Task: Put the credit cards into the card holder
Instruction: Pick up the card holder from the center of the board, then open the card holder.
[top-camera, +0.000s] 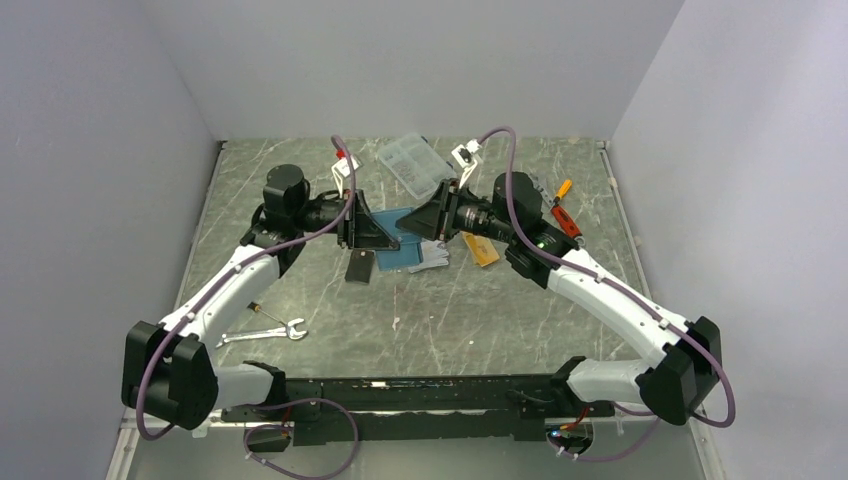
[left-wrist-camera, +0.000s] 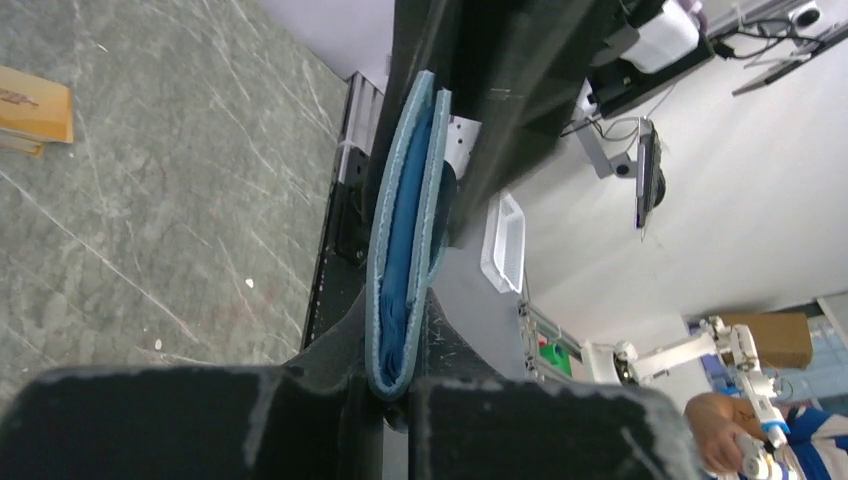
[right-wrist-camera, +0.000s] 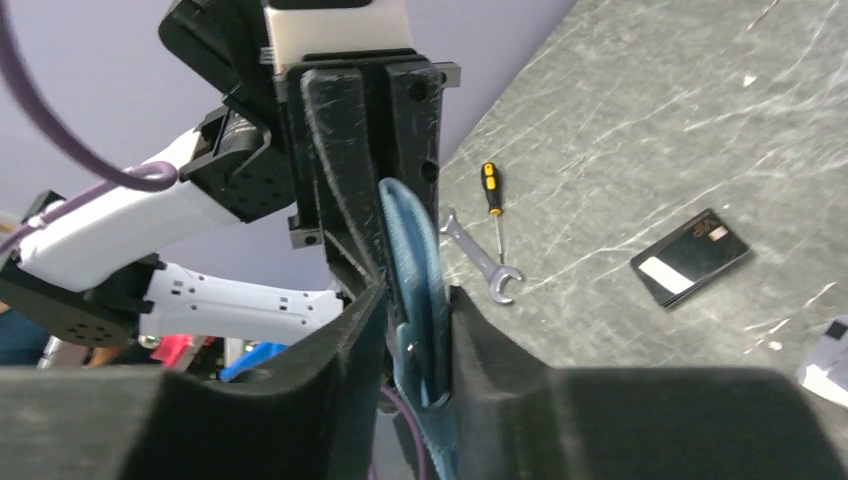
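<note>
We see the left end effector (left-wrist-camera: 395, 388) clenched on one edge of the small teal-blue folding card holder (left-wrist-camera: 405, 230), which stands on edge between its fingers, lifted off the grey-green marbled table (top-camera: 440, 320). The right end effector (right-wrist-camera: 418, 330) faces it from the opposite side. Its jaws stand close around the other edge of the same holder, but we cannot tell if they press on it. An orange-gold plastic credit card (top-camera: 482, 250) lies flat on the table just beside the right end effector, and a grey-white work glove (top-camera: 432, 256) lies under it. A flat black rectangular case (top-camera: 358, 268) lies below the left end effector.
</note>
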